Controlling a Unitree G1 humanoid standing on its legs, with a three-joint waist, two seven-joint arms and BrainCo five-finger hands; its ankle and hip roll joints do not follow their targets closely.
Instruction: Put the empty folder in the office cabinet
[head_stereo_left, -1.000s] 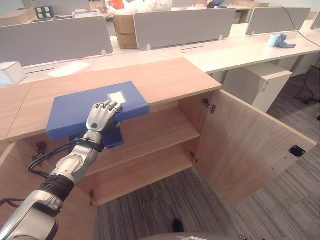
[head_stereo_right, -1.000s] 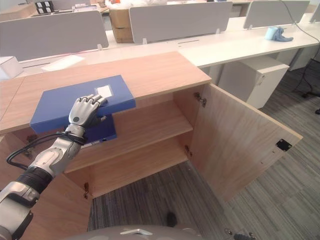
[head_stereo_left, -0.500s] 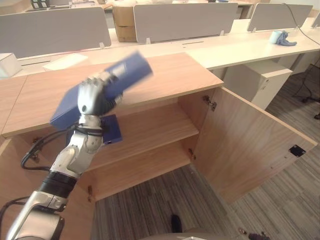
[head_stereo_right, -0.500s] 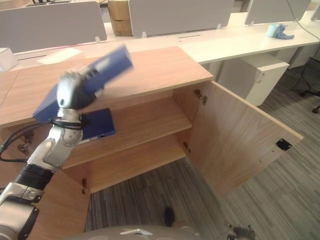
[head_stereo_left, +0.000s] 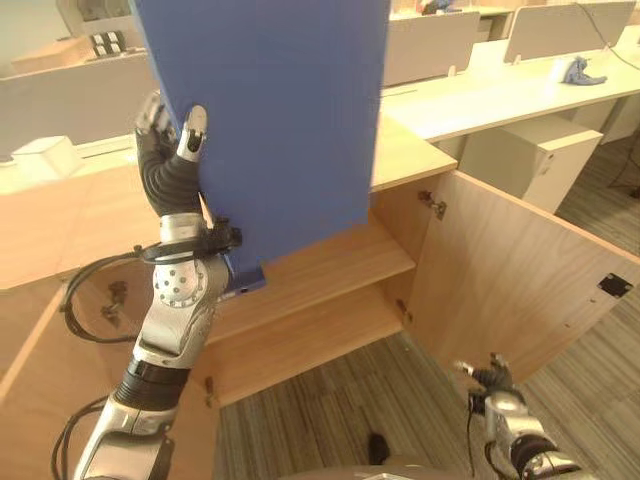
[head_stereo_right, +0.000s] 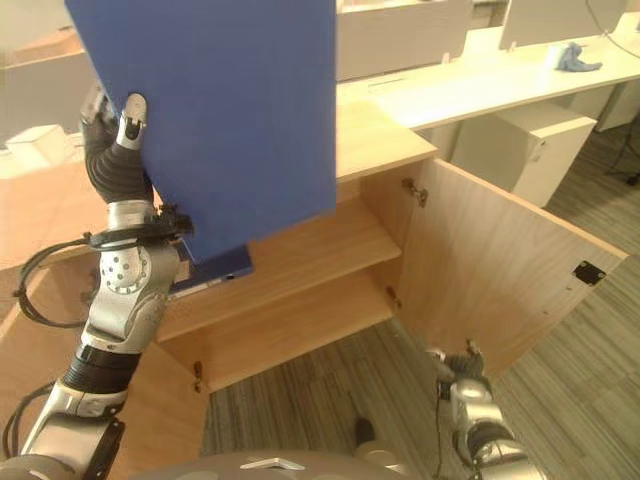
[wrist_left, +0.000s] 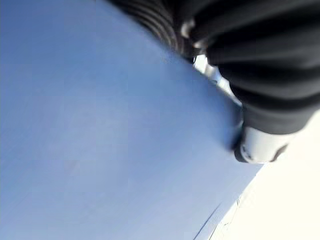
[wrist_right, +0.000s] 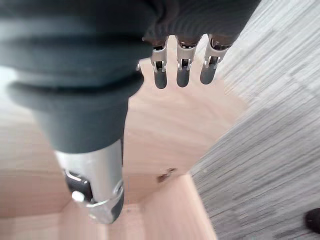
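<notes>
A large blue folder (head_stereo_left: 270, 110) stands upright in the air above the front of the wooden cabinet (head_stereo_left: 410, 150), close to my head. My left hand (head_stereo_left: 165, 150) grips its left edge, thumb on the near face and fingers behind; the folder's flat blue face (wrist_left: 100, 140) lies against the thumb (wrist_left: 260, 145) in the left wrist view. A second blue folder (head_stereo_left: 245, 275) lies on the cabinet's upper shelf (head_stereo_left: 330, 265), mostly hidden behind the lifted one. My right hand (head_stereo_left: 495, 385) is held well above the floor, its fingers (wrist_right: 182, 75) straight and holding nothing.
The cabinet door (head_stereo_left: 520, 270) stands wide open to the right, over grey carpet. A lower shelf (head_stereo_left: 310, 330) sits beneath the upper one. Behind are white desks with grey dividers, a white pedestal unit (head_stereo_left: 510, 150), a blue cloth (head_stereo_left: 580, 70) and a white box (head_stereo_left: 40, 155).
My left hand has lifted the blue folder off the cabinet top and swung it upright, near my head. The right hand has come into view at the lower right.
</notes>
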